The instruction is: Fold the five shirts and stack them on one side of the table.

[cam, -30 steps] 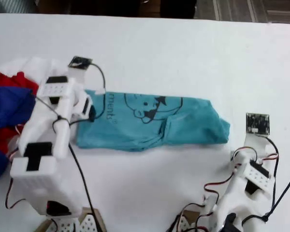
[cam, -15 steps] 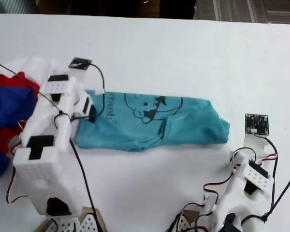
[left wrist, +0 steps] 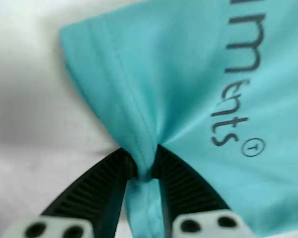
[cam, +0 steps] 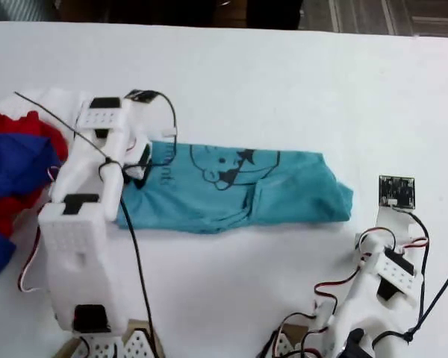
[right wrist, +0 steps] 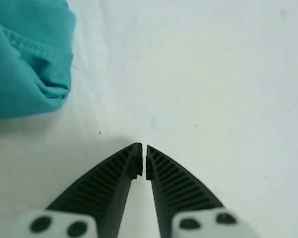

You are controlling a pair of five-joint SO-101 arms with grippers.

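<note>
A teal shirt with a dark print lies partly folded across the middle of the white table. My left gripper is at the shirt's left end, shut on a pinched fold of the teal shirt beside its printed lettering. A heap of red and blue shirts sits at the table's left edge, behind the left arm. My right gripper is shut with nothing in it, over bare table just off the teal shirt's right end. The right arm stands at the front right.
The white table has free room behind the teal shirt and to the right. A white cloth lies under the coloured heap. Cables trail from both arms near the front edge.
My left arm has swung to the right and slightly back. The right arm has not moved.
</note>
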